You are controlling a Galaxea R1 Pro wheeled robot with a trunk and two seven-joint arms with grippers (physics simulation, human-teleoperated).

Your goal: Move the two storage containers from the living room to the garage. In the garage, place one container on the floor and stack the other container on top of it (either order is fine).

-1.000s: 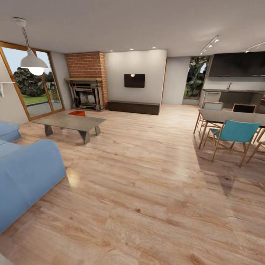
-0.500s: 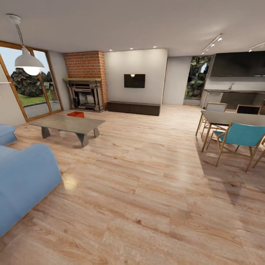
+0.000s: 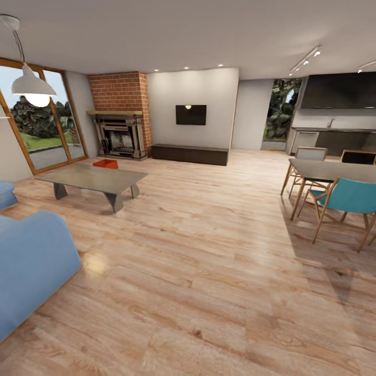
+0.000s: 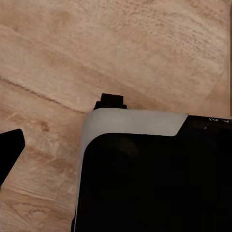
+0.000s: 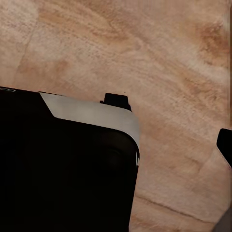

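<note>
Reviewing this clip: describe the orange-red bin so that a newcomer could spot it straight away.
Start at the red brick fireplace on the far wall. On the wood floor in front of it, just beyond the low grey coffee table, sits the storage container. It is the one bright orange-red object there.

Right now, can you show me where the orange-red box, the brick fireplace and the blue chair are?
Orange-red plastic storage bin (image 3: 105, 163), head view, on its front wall.
Red brick fireplace (image 3: 116, 92), head view, on the brick chimney.
Turquoise wood-legged chair (image 3: 352, 196), head view, on its backrest.
</note>
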